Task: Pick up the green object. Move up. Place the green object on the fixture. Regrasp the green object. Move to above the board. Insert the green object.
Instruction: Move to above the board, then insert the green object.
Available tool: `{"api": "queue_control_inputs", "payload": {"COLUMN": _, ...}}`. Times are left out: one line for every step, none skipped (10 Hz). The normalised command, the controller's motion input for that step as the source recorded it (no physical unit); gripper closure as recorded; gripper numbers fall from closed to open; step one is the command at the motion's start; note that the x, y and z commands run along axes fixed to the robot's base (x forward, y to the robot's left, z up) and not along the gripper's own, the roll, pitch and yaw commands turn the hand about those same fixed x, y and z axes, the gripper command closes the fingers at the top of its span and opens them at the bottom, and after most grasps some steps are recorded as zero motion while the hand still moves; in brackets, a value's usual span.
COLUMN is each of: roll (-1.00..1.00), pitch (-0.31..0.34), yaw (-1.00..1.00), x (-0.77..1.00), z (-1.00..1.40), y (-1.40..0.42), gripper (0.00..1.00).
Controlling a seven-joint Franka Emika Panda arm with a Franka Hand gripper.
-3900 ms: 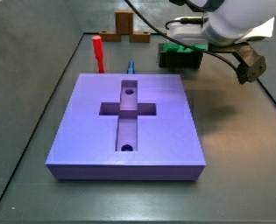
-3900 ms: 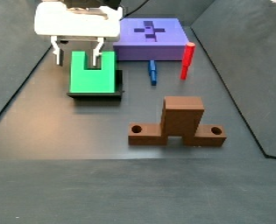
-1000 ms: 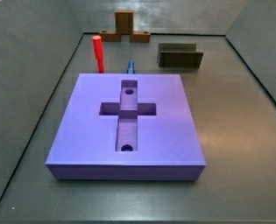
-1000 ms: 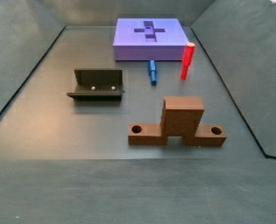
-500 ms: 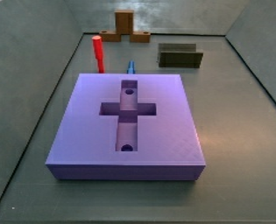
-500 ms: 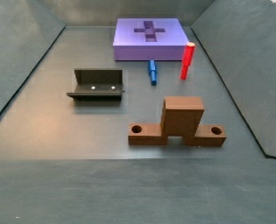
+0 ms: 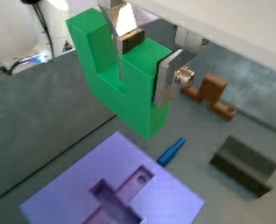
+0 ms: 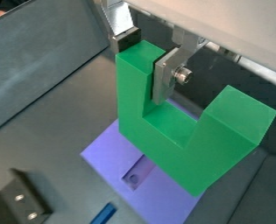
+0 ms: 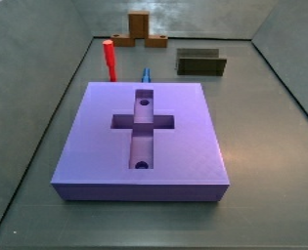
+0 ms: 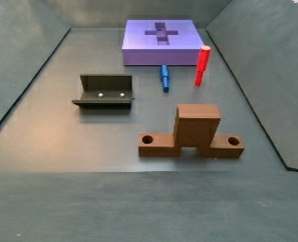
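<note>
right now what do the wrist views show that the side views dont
Only the wrist views show the hand, its silver fingers shut on one arm of the green object, which hangs above the floor with the board below it. Only the side views show the red peg, standing upright by the board. Both sets share the board, the blue peg, the fixture and the brown stand.
</note>
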Motion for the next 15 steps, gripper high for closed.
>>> {"api": "queue_control_inputs", "payload": {"roll": -0.31, "pitch": -0.026, "yaw": 0.00, "x": -0.04, "z": 0.00, "y": 0.00, "gripper": 1.00}}
{"api": "queue_control_inputs", "payload": {"roll": 0.01, "pitch": 0.000, "yaw": 0.00, "x": 0.00, "z": 0.00, "y": 0.00, "gripper": 1.00}}
{"api": "queue_control_inputs", "payload": {"roll": 0.06, "pitch": 0.000, "yaw": 0.00, "x": 0.00, "z": 0.00, "y": -0.09, "gripper": 1.00}}
{"api": "queue_control_inputs", "payload": {"roll": 0.00, "pitch": 0.000, "yaw": 0.00, "x": 0.00, "z": -0.07, "y": -0.05, "gripper": 1.00}}
{"api": "queue_control_inputs", "payload": {"roll": -0.09, "pitch": -0.019, "yaw": 0.00, "x": 0.00, "z": -0.17, "y": -0.15, "gripper": 1.00}}
{"api": "queue_control_inputs", "payload": {"roll": -0.10, "pitch": -0.044, "yaw": 0.00, "x": 0.00, "z": -0.30, "y": -0.35, "gripper": 1.00}}
{"api": "queue_control_inputs", "payload": {"roll": -0.25, "pitch": -0.171, "yaw": 0.37, "x": 0.00, "z": -0.39, "y": -0.44, "gripper": 1.00}}
{"api": "queue_control_inputs", "payload": {"roll": -0.26, "pitch": -0.174, "yaw": 0.40, "x": 0.03, "z": -0.38, "y": -0.43, "gripper": 1.00}}
{"api": "queue_control_inputs", "payload": {"roll": -0.25, "pitch": -0.204, "yaw": 0.41, "x": 0.06, "z": -0.39, "y": -0.41, "gripper": 1.00}}
{"api": "queue_control_inputs", "payload": {"roll": -0.23, "pitch": -0.261, "yaw": 0.44, "x": 0.16, "z": -0.35, "y": -0.31, "gripper": 1.00}}
{"api": "queue_control_inputs", "payload": {"roll": -0.20, "pitch": -0.374, "yaw": 0.19, "x": 0.17, "z": -0.34, "y": -0.16, "gripper": 1.00}}
{"api": "queue_control_inputs", "payload": {"roll": -0.19, "pitch": -0.373, "yaw": 0.00, "x": 0.26, "z": -0.41, "y": 0.00, "gripper": 1.00}}
{"api": "queue_control_inputs", "payload": {"roll": -0.12, "pitch": -0.361, "yaw": -0.16, "x": 0.27, "z": -0.41, "y": 0.05, "gripper": 1.00}}
{"api": "queue_control_inputs", "payload": {"roll": -0.06, "pitch": -0.284, "yaw": -0.22, "x": 0.13, "z": -0.55, "y": 0.08, "gripper": 1.00}}
{"api": "queue_control_inputs", "payload": {"roll": 0.00, "pitch": 0.000, "yaw": -0.28, "x": 0.08, "z": -0.80, "y": 0.17, "gripper": 1.00}}
